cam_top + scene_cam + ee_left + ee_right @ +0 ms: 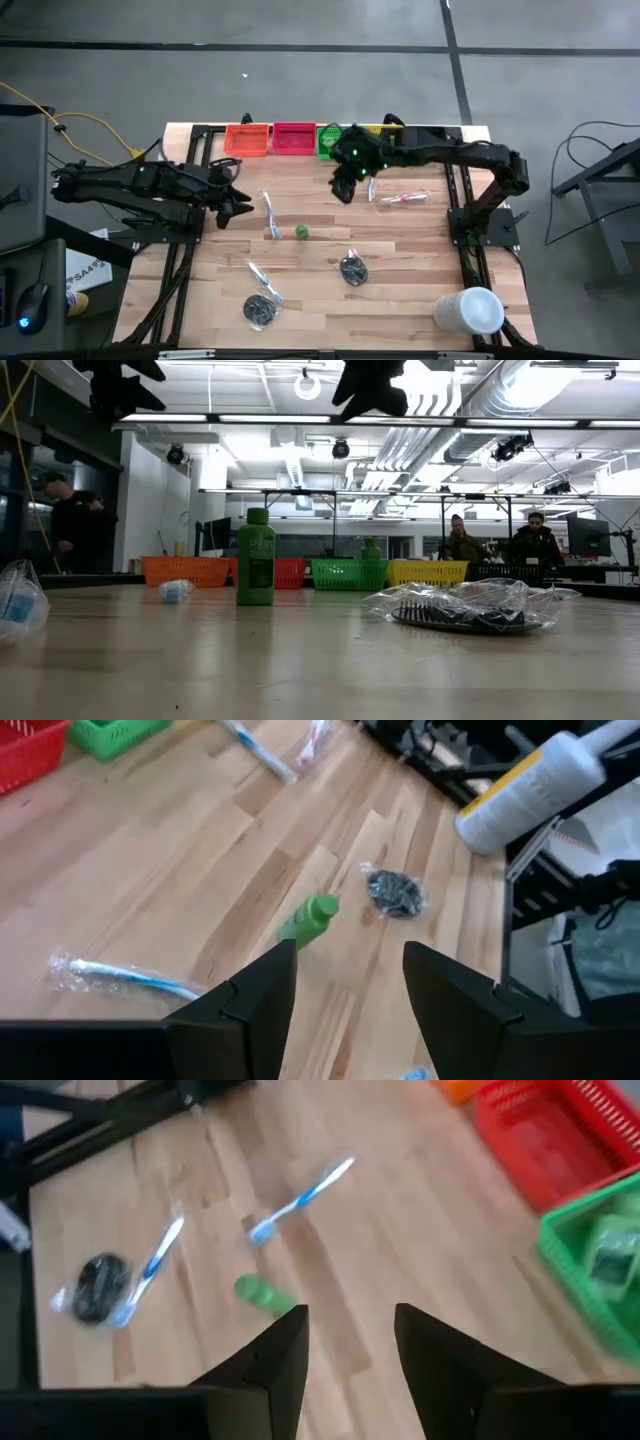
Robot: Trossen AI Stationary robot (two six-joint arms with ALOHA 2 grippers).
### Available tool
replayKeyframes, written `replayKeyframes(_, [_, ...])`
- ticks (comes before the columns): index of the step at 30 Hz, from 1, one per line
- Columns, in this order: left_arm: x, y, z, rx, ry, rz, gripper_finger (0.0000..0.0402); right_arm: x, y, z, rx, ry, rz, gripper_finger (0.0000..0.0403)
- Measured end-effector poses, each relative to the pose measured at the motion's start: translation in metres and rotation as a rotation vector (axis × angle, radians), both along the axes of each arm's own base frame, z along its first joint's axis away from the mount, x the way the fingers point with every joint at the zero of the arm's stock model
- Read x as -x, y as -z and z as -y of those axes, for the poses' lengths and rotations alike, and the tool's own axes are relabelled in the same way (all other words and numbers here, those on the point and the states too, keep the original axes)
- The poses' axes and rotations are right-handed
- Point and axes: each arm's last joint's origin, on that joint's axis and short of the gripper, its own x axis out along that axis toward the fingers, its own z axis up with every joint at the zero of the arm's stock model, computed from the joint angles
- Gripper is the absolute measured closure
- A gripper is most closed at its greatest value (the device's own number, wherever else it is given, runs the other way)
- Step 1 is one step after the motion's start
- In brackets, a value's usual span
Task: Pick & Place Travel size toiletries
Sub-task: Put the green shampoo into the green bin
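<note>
A stubby green bottle (301, 232) (256, 558) stands upright on its base mid-table. Around it lie clear-wrapped toothbrushes (270, 215) (262, 280), two dark round bundles (352, 268) (262, 310) and a wrapped slim item (400, 198). My left gripper (243, 207) (345, 990) hovers open at the table's left, facing the bottle (310, 918). My right gripper (345, 188) (348, 1350) hangs open above the table just in front of the green bin (330, 140), and nothing is between its fingers. Another green bottle (610, 1252) stands in that bin.
Orange (248, 138), red (293, 138), green and yellow (375, 130) bins line the far edge. A large white cylinder (470, 310) stands at the near right corner. Bare wood shows between the items. People stand in the room beyond the table (535, 545).
</note>
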Motion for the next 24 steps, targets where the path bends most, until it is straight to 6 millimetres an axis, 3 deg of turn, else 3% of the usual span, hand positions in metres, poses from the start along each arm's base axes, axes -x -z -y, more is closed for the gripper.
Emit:
replayKeyframes(5, [-0.02, 0.004, 0.002, -0.011, 0.007, -0.088, 0.0216, 0.012, -0.01, -0.026, 0.01, 0.012, -0.017, 0.0259])
replayKeyframes(15, [-0.083, 0.019, 0.007, -0.042, 0.029, -0.312, 0.0216, 0.046, -0.035, -0.055, 0.059, 0.072, 0.03, 0.0259])
replayKeyframes(18, [-0.107, 0.024, 0.01, -0.057, 0.07, -0.375, 0.0216, 0.054, -0.026, -0.058, 0.054, 0.064, 0.078, 0.0259])
replayKeyframes(24, [-0.152, 0.031, 0.013, -0.147, 0.114, -0.502, 0.0216, 0.081, 0.015, -0.058, -0.014, 0.095, 0.184, 0.0259])
